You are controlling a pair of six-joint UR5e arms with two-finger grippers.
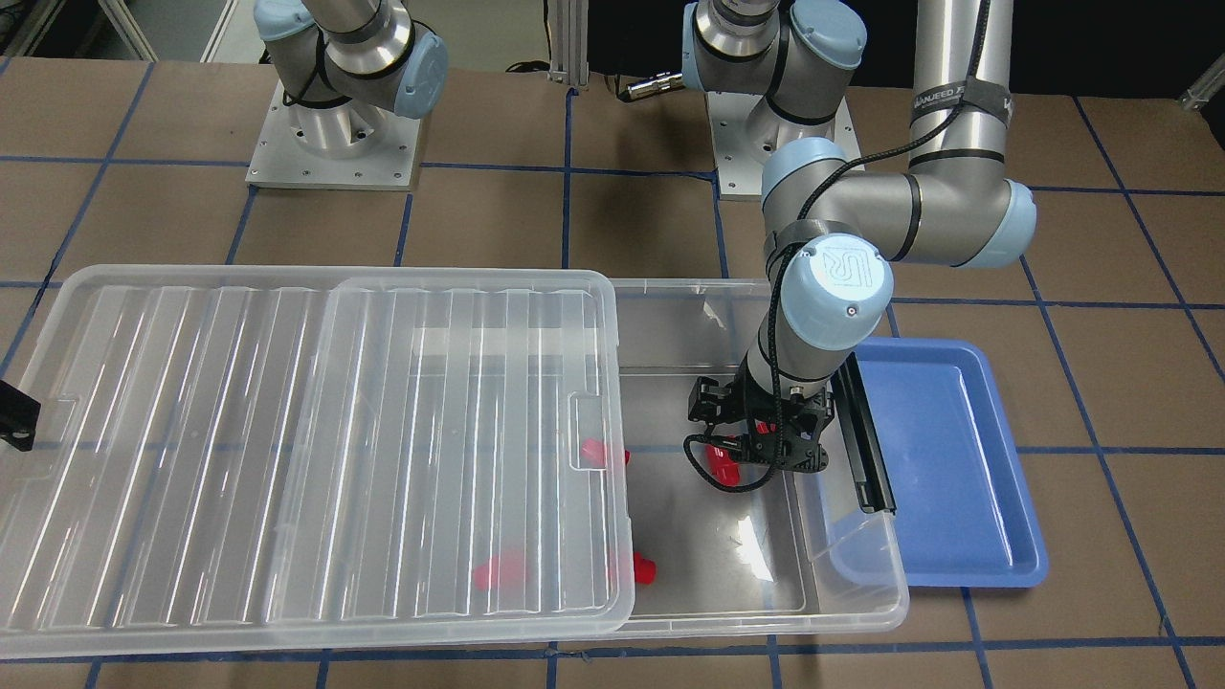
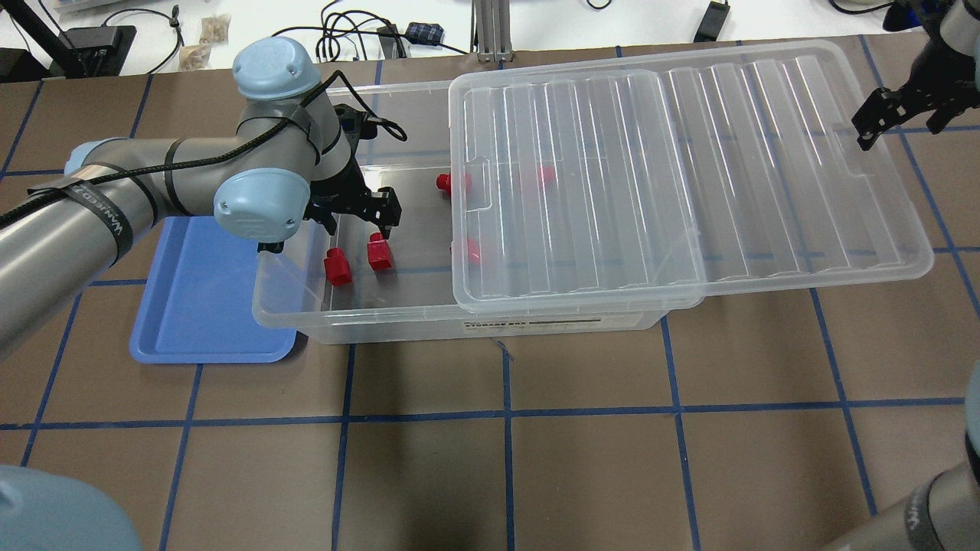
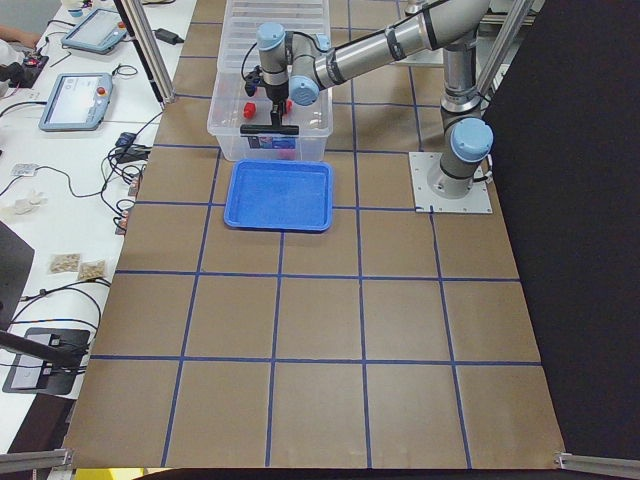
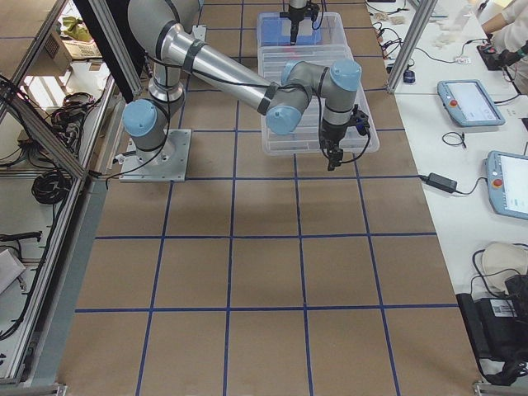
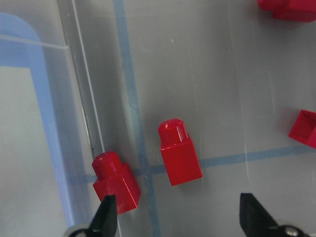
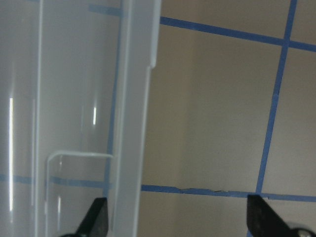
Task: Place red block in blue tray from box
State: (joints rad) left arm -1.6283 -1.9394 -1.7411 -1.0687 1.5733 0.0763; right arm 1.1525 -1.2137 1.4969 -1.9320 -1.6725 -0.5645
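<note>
I hold left gripper spread over red block in box, lid slid aside for access; right gripper spread, idle beside lid.

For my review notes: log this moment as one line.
left gripper: open, over red block in box | right gripper: open, at lid edge | blue tray: no block yet | stage: pre-grasp

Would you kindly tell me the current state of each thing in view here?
box, partly uncovered
lid, slid aside, resting on the box
blue tray, empty
red blocks, five in the box, none gripped
left gripper, open over two blocks
right gripper, open, empty
</note>
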